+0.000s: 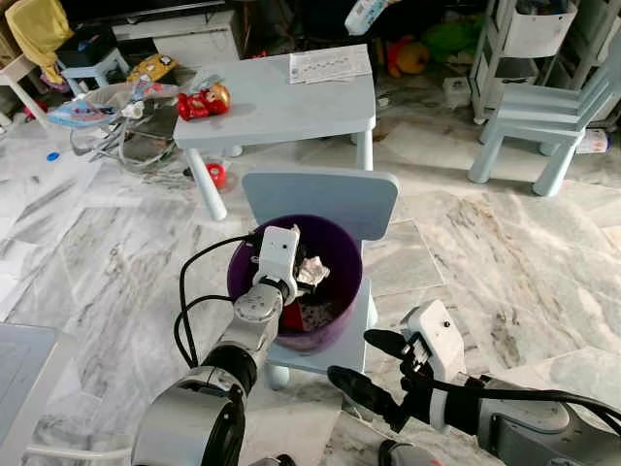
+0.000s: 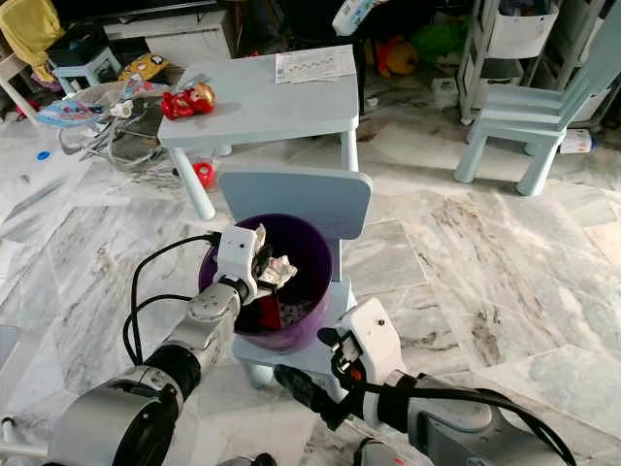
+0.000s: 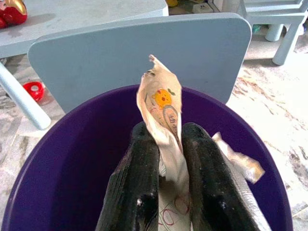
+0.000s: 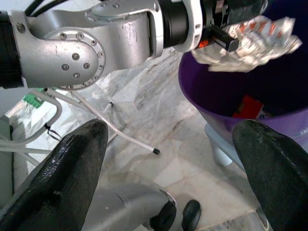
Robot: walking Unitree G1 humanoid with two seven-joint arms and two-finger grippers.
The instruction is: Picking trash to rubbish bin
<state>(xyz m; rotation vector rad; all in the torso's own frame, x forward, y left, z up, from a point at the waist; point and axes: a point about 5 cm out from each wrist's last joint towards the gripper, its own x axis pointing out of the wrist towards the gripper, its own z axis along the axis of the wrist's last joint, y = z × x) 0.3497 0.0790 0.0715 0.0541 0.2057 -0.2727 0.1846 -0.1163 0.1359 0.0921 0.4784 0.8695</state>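
Left end effector (image 3: 169, 159) over mouth of round purple plastic bin (image 1: 342, 262), fingers pinching crumpled printed paper wrapper (image 3: 163, 103). Bin standing on seat of small pale-blue chair (image 1: 320, 199); red scrap and other litter inside. Right end effector (image 1: 374, 364) low beside chair, fingers spread wide, gripping nothing. Pale-blue surface (image 1: 281, 102) beyond, red toy (image 1: 202, 101) on it.

2 chairs (image 1: 320, 199) (image 1: 543, 116), 1 table (image 1: 281, 102), 1 bin (image 1: 330, 330).
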